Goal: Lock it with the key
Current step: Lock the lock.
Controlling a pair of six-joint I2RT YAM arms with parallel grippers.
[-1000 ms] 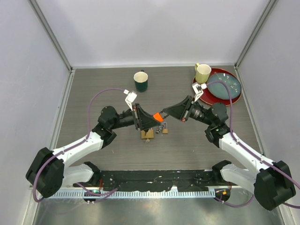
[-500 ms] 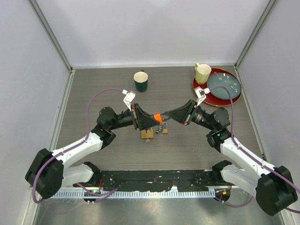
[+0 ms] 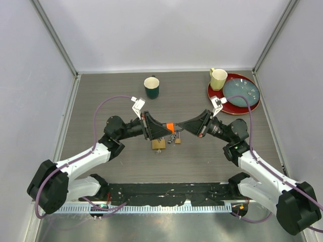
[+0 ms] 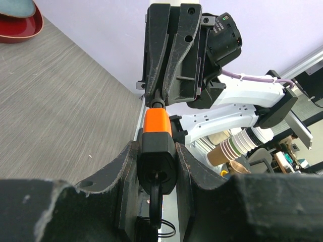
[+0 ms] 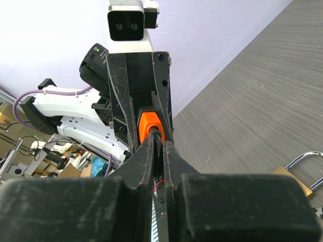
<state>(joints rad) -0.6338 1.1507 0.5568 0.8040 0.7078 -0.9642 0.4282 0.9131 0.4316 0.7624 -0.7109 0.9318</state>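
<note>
An orange-and-black padlock (image 3: 170,125) hangs in the air between both grippers, above the table's middle. My left gripper (image 3: 167,129) is shut on its black body (image 4: 156,151). A black key (image 4: 155,194) sticks in the keyhole, with a wire ring below it. My right gripper (image 3: 179,126) faces it from the right and is shut on the dark shackle at the orange end (image 5: 148,123). In the right wrist view my fingers (image 5: 157,146) pinch the shackle loop. In the left wrist view the right gripper (image 4: 159,98) meets the orange end.
A brass padlock (image 3: 158,144) and a smaller one (image 3: 177,140) with keys lie on the table under the grippers. A dark green mug (image 3: 151,86) stands at the back. A yellow mug (image 3: 218,78) sits by a red plate (image 3: 255,102) holding a teal plate, back right.
My right arm has moved slightly lower and to the right, bringing its fingers a little farther from the padlock's orange end. My left arm and the padlock have barely moved.
</note>
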